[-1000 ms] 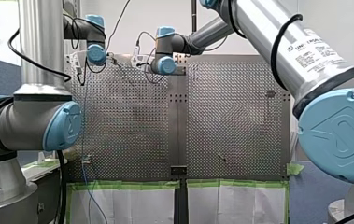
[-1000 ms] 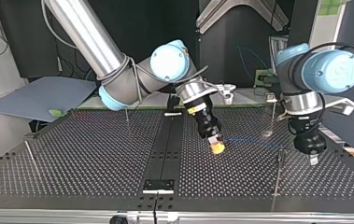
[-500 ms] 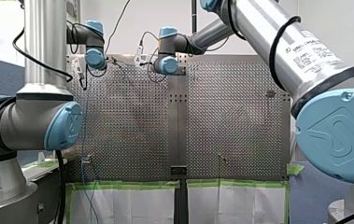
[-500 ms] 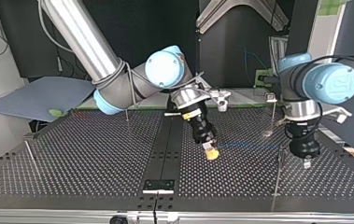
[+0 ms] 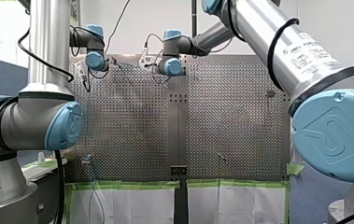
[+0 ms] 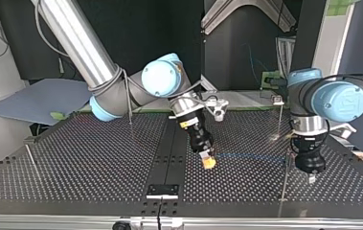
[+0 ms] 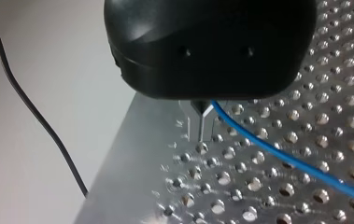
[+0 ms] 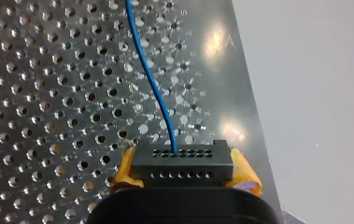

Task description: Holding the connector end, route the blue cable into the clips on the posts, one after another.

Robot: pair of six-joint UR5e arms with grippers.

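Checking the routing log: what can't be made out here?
1. The clips on the posts: too small in top and front views; whether the blue cable sits in one is unclear.
2. The cable's path at my left gripper: hidden in the left wrist view by its black housing.
3. The connector's lower part: covered by my right gripper in the right wrist view.

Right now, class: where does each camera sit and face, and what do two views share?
Front view: behind the shoulders, looking at the upright perforated metal panel; my left arm and my right arm frame it.
Top view: across the panel, facing the arms; my right gripper and my left gripper show.
Left wrist view: on my left wrist, past its black housing, at the thin blue cable.
Right wrist view: on my right wrist; yellow-padded fingers clamp the black rectangular connector.
Both wrist views show the cable.
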